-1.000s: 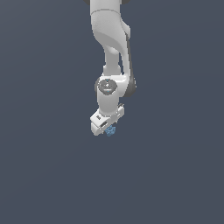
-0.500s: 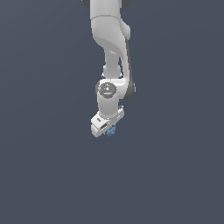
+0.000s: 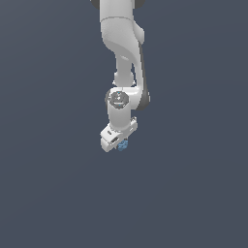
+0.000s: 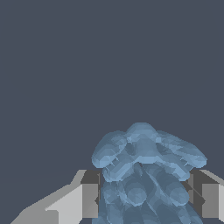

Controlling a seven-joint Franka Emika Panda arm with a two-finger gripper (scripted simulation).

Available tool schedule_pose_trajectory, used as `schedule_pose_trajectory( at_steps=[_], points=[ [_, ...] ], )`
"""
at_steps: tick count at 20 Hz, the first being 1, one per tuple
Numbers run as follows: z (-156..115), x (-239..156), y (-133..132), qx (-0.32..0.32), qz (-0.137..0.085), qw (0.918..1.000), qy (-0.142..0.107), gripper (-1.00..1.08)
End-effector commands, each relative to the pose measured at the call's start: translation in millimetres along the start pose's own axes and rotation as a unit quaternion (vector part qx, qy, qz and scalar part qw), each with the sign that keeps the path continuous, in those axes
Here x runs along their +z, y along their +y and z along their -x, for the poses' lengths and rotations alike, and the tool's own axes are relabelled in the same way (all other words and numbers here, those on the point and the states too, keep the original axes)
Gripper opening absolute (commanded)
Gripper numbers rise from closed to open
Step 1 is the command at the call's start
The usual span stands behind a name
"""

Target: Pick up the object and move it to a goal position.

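Lumpy light-blue object point(image 4: 142, 175) pinched between pincer point(image 4: 144, 199) fingers, long axis running outward past the fingertips.

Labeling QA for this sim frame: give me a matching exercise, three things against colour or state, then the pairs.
Things:
1. tiny light-blue lumpy object
2. white end effector
3. round grey joint cap on the white arm

Colour or state:
A. shut on what it carries
B. faces the exterior view, above the wrist
C. sits between two fingers, a grey pad on either side

Pairs: 1-C, 2-A, 3-B
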State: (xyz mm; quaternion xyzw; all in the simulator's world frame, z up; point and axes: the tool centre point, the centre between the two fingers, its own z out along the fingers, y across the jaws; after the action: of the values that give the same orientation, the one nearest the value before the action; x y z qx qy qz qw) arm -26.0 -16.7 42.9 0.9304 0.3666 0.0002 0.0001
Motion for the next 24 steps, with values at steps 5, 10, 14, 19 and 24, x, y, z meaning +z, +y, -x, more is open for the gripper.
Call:
schedule_pose_trajectory(
  at_steps=[5, 10, 14, 19, 24],
  points=[
    [0.1, -15.7, 10.0, 0.000, 0.000, 1.0000, 0.000, -1.00],
    [0.0, -42.4, 26.7, 0.000, 0.000, 1.0000, 0.000, -1.00],
    [-0.1, -71.9, 45.3, 0.000, 0.000, 1.0000, 0.001, -1.00],
    [-0.6, -114.6, 72.7, 0.000, -0.001, 1.0000, 0.001, -1.00],
    [-1.4, -158.6, 101.5, 0.000, -0.001, 1.0000, 0.001, -1.00]
  ],
)
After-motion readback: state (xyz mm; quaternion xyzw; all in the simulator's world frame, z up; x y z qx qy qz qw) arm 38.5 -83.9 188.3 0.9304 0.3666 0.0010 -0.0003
